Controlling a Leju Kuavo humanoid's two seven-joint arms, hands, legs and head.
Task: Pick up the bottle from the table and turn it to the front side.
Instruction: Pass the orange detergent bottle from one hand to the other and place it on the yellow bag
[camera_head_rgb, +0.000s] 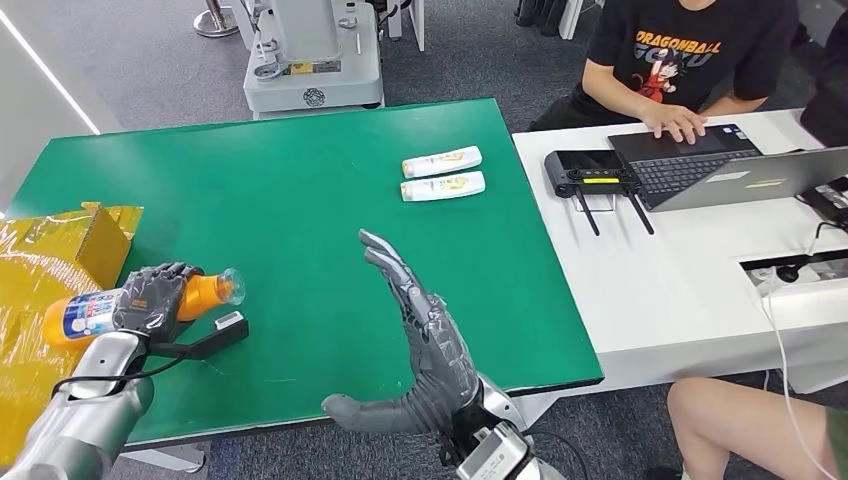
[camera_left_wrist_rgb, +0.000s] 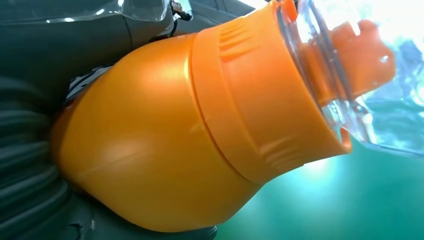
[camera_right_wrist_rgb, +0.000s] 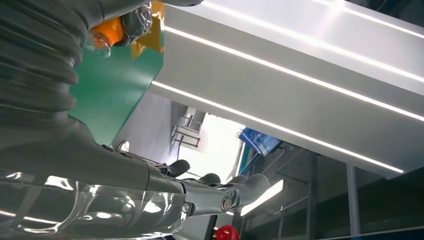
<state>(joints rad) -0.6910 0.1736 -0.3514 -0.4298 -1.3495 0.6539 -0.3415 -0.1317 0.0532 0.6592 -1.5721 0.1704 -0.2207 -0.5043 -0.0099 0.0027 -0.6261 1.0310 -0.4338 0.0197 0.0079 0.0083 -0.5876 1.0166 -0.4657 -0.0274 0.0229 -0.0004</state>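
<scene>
An orange bottle (camera_head_rgb: 205, 294) with a clear cap and a blue-and-white label lies sideways in my left hand (camera_head_rgb: 152, 297), held above the left part of the green table (camera_head_rgb: 280, 190), cap pointing right. The left wrist view shows the bottle's orange shoulder (camera_left_wrist_rgb: 165, 145) and clear cap close up, pressed against the hand's grey cover. My right hand (camera_head_rgb: 425, 345) hovers over the table's front middle, fingers stretched flat and apart, holding nothing. In the right wrist view, the right hand's fingers (camera_right_wrist_rgb: 235, 192) are spread, and the bottle's orange neck (camera_right_wrist_rgb: 107, 32) appears far off.
Two white tubes (camera_head_rgb: 441, 173) lie side by side at the table's far right. A yellow bag-lined box (camera_head_rgb: 60, 260) stands at the left edge. A white desk (camera_head_rgb: 680, 270) with a laptop adjoins on the right, where a person (camera_head_rgb: 680, 60) types. Another person's knee (camera_head_rgb: 750, 415) is at lower right.
</scene>
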